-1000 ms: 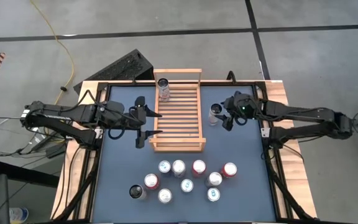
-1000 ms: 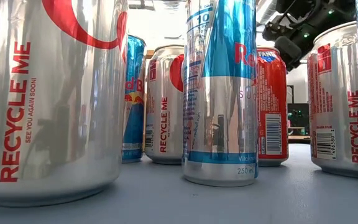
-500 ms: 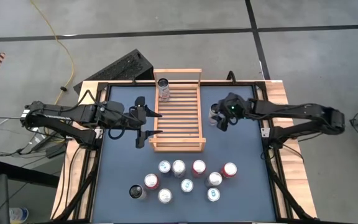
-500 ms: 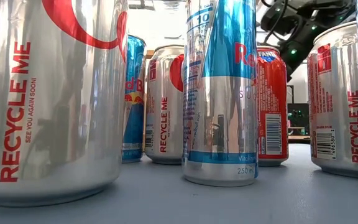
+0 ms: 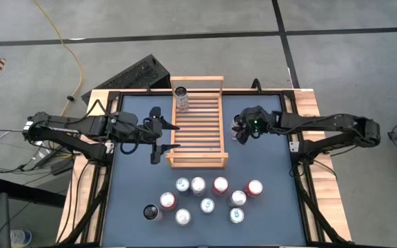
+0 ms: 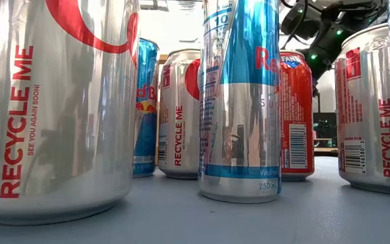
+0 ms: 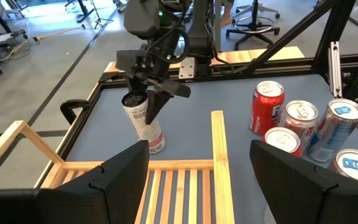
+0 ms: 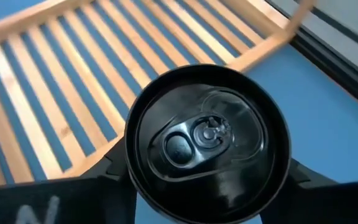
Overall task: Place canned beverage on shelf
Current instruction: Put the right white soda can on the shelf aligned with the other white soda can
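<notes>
The light-wood slatted shelf lies flat in the far middle of the table; it also shows in the left wrist view and the right wrist view. One can stands on its far left corner. Just right of the shelf, a white can with a dark top stands on the blue table. My right gripper is over it and shut on its upper end. My left gripper hovers open at the shelf's left side, holding nothing. My right gripper pinches the can's upper end just below the dark rim between its two fingers, one on each side. The fingers slant down from above and from the table's right. The can stands on its base on the table.
Several more cans stand in a cluster on the near half of the table and fill the low view. A black frame rail runs round the table. Bare table lies between the shelf and the cluster.
My right gripper has moved toward the table's left and downward, rolling its wrist. It went from beside the white can to over its top, and the can now shows almost hidden beneath it in the high view. The can has stayed in place.
</notes>
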Robot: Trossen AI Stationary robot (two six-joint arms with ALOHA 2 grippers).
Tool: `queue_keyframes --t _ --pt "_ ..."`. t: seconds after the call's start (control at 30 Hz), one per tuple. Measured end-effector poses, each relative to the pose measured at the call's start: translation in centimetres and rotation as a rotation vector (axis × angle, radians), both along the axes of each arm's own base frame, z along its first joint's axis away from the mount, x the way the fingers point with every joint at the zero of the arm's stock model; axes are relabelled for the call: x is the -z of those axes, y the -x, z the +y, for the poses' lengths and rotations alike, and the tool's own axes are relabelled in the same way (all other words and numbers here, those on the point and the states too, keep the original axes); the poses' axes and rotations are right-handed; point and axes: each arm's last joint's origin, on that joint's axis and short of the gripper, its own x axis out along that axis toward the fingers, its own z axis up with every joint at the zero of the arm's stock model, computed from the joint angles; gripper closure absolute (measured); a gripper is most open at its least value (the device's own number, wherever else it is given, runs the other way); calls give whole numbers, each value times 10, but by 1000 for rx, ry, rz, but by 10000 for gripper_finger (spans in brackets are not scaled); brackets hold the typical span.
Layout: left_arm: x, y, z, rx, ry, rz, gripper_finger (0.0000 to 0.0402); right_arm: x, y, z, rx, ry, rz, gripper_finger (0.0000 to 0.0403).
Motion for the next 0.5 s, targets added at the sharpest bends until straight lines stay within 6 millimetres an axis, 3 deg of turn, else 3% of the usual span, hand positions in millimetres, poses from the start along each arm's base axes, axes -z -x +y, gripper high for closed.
queue_keyframes --t 0.5 --pt "-1 0 0 5 -18 -5 134 0 -1 31 406 60 -151 190"
